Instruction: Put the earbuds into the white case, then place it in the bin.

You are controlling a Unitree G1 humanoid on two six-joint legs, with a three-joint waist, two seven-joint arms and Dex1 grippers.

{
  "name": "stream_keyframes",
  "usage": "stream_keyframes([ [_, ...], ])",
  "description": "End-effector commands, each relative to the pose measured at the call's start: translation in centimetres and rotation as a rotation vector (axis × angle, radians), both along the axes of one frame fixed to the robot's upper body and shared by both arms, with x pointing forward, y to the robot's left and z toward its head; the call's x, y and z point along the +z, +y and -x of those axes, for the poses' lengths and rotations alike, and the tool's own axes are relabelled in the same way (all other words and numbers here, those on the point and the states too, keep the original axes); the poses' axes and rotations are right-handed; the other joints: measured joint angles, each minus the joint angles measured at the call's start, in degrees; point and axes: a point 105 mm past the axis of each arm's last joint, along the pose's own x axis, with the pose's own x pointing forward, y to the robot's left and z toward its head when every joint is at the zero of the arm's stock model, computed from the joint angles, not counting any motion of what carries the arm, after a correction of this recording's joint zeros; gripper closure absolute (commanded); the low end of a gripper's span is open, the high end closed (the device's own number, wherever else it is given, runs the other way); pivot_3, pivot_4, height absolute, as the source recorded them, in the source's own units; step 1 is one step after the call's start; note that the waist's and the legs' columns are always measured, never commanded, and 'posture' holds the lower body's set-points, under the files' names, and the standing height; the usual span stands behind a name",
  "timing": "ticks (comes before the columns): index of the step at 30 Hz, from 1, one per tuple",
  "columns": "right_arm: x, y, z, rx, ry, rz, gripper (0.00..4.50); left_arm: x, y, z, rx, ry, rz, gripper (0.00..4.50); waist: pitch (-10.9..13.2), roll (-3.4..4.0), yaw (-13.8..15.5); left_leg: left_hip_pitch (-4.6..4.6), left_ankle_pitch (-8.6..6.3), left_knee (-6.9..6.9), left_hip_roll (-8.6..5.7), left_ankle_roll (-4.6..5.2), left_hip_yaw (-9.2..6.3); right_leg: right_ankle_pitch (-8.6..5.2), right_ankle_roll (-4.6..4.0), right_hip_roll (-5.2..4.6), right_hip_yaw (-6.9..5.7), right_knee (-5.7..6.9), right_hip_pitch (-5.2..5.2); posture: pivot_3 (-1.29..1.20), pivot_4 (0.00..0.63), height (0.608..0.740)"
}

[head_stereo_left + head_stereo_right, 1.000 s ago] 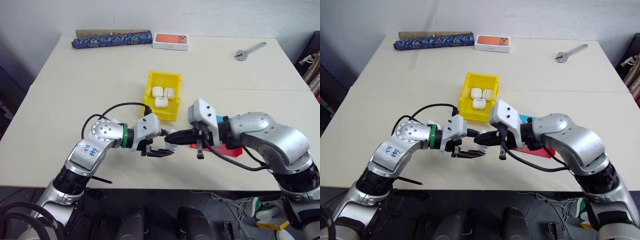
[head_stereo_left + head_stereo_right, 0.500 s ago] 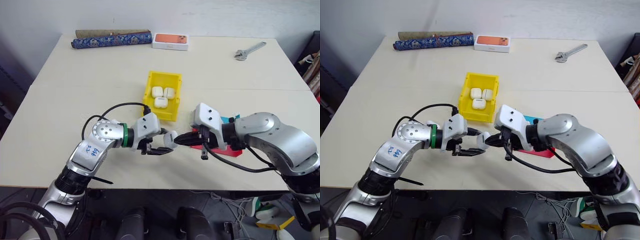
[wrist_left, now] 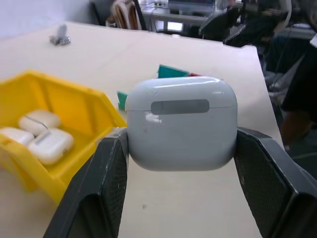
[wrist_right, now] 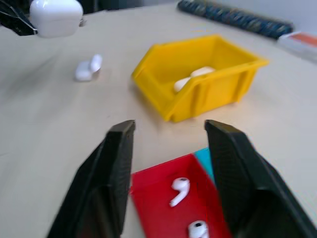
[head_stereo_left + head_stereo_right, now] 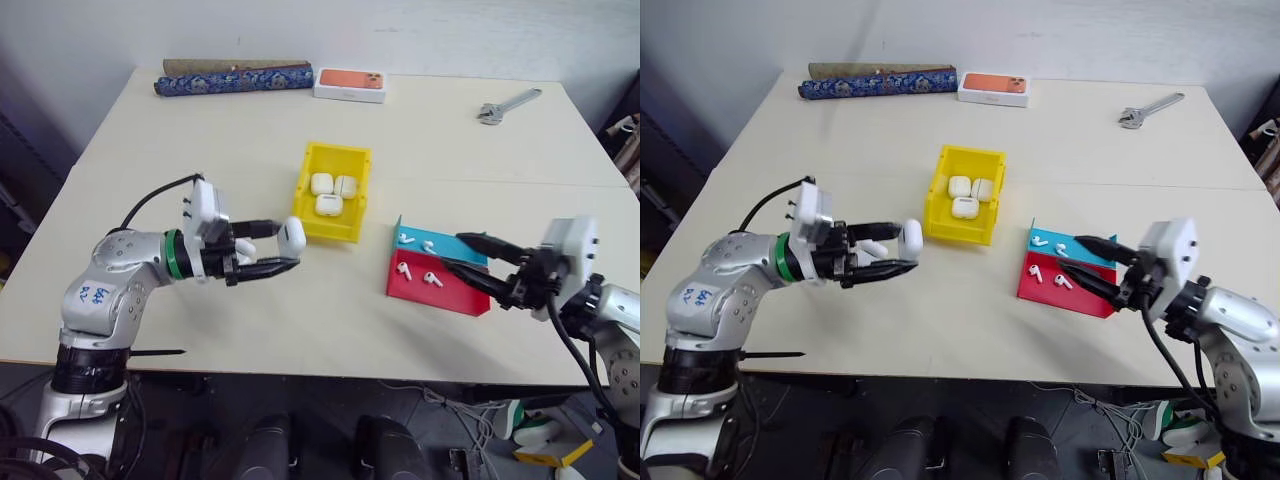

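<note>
Head views. Landmark: the bin [image 5: 335, 193], yellow, mid-table [image 5: 200, 130], holding three closed white cases.
- Left gripper [image 5: 283, 250]: forearm level, pointing right toward the bin's left wall and stopping just short of it. Fingers clamped on the white case [image 5: 294, 236], which is carried above the tabletop, lid closed.
- Right gripper [image 5: 465, 258]: well to the right of the bin, forearm level, pointing left over the trays. Fingers spread apart, nothing between them.
- Red tray [image 5: 436, 286] and blue tray [image 5: 440, 247]: side by side, to the right of the bin and nearer the table's front edge; the earbuds [image 5: 432, 279] lie loose in them, two in each.
- Change from a second earlier: the two grippers then met fingertip to fingertip in front of the bin, both at the case. They have now drawn apart; the case has gone with the left gripper, and the right gripper has let go and swung out to the right.

Left wrist view.
- White case [image 3: 181, 123]: closed, seated squarely between the two black fingers [image 3: 105, 191], pressed on both sides. The bin [image 3: 74, 106] lies beyond it, the trays further off.

Right wrist view.
- Fingers [image 4: 115, 173] stand wide, with the red tray [image 4: 163, 198] and two earbuds beneath the gap. The bin [image 4: 198, 82] lies beyond; the held case [image 4: 56, 17] is farther off still.
</note>
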Motion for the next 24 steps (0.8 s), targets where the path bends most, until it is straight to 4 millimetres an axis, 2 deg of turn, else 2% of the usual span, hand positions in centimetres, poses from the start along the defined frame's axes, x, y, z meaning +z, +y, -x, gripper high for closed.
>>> stream_keyframes([
  [1,1.5,-1.4,0.9,-0.094,-0.155,0.007,0.88,2.0,-0.8,-2.1,0.065,-0.091,0.047,1.73,-0.01,-0.01,-0.03,-0.01,0.00,0.00,0.00,0.00,0.00,0.01,0.01,0.00,0.01,-0.02,0.00,0.00,0.150,0.740],
  [3,1.5,-1.8,1.3,-0.142,-0.205,0.007,0.21,1.9,-1.6,-5.3,0.204,-0.065,0.054,1.73,-0.01,0.00,0.33,0.01,0.01,-0.02,-0.09,0.02,-0.01,0.04,0.07,-0.02,0.03,-0.01,0.02,0.00,0.150,0.740],
  [4,1.6,-1.9,1.5,-0.160,-0.226,0.002,0.05,1.8,-1.8,-7.1,0.292,-0.077,0.041,1.73,-0.01,-0.01,0.32,0.00,0.03,-0.02,-0.12,0.05,0.00,0.06,0.11,-0.02,0.04,-0.03,0.02,0.00,0.150,0.740],
  [7,1.3,-2.2,1.7,-0.195,-0.256,0.018,0.05,1.1,-3.3,-10.0,0.382,-0.107,-0.004,1.73,-0.01,-0.01,0.03,0.00,0.07,-0.04,-0.22,0.12,0.07,0.10,0.19,-0.04,0.11,-0.03,0.00,0.00,0.150,0.740],
  [9,1.0,-2.6,1.7,-0.220,-0.259,0.027,0.05,0.7,-4.6,-10.8,0.367,-0.098,-0.004,1.73,0.00,-0.03,-0.32,0.01,0.07,-0.10,-0.24,0.14,0.13,0.11,0.21,-0.05,0.15,-0.06,-0.03,0.00,0.150,0.740],
  [11,0.8,-3.1,1.6,-0.242,-0.261,0.035,0.05,-0.1,-5.8,-11.4,0.340,-0.076,-0.011,1.73,0.01,-0.05,-0.31,-0.01,0.07,-0.13,-0.23,0.14,0.16,0.12,0.22,-0.06,0.16,-0.09,-0.07,0.00,0.150,0.740],
  [15,0.8,-3.2,1.5,-0.263,-0.276,0.039,0.05,-0.9,-6.5,-12.4,0.348,-0.049,-0.026,1.73,0.01,-0.05,-0.39,-0.01,0.07,-0.12,-0.21,0.14,0.18,0.12,0.22,-0.05,0.14,-0.10,-0.08,0.00,0.150,0.740],
  [18,0.8,-2.9,1.4,-0.258,-0.278,0.045,0.00,-1.2,-5.8,-13.3,0.404,-0.049,-0.076,0.74,0.02,-0.06,-0.38,0.00,0.09,-0.12,-0.21,0.16,0.18,0.12,0.22,-0.05,0.15,-0.09,-0.08,0.00,0.150,0.740],
  [20,0.7,-3.0,1.4,-0.247,-0.271,0.065,0.00,-0.3,-5.6,-12.7,0.367,-0.085,-0.052,0.13,0.02,-0.06,-0.41,0.00,0.09,-0.11,-0.22,0.16,0.18,0.12,0.22,-0.07,0.16,-0.08,-0.08,0.00,0.150,0.740],
  [22,0.5,-3.5,1.3,-0.231,-0.258,0.098,0.00,0.7,-4.9,-11.2,0.300,-0.156,-0.026,0.02,0.02,-0.05,-0.56,0.00,0.09,-0.11,-0.22,0.16,0.18,0.12,0.22,-0.08,0.15,-0.07,-0.09,0.00,0.150,0.740],
  [24,0.6,-4.1,1.0,-0.213,-0.247,0.125,0.00,1.4,-3.4,-9.1,0.225,-0.221,-0.009,0.02,0.02,-0.05,-0.73,0.00,0.09,-0.12,-0.22,0.16,0.18,0.12,0.22,-0.09,0.17,-0.07,-0.10,0.00,0.150,0.740],
])
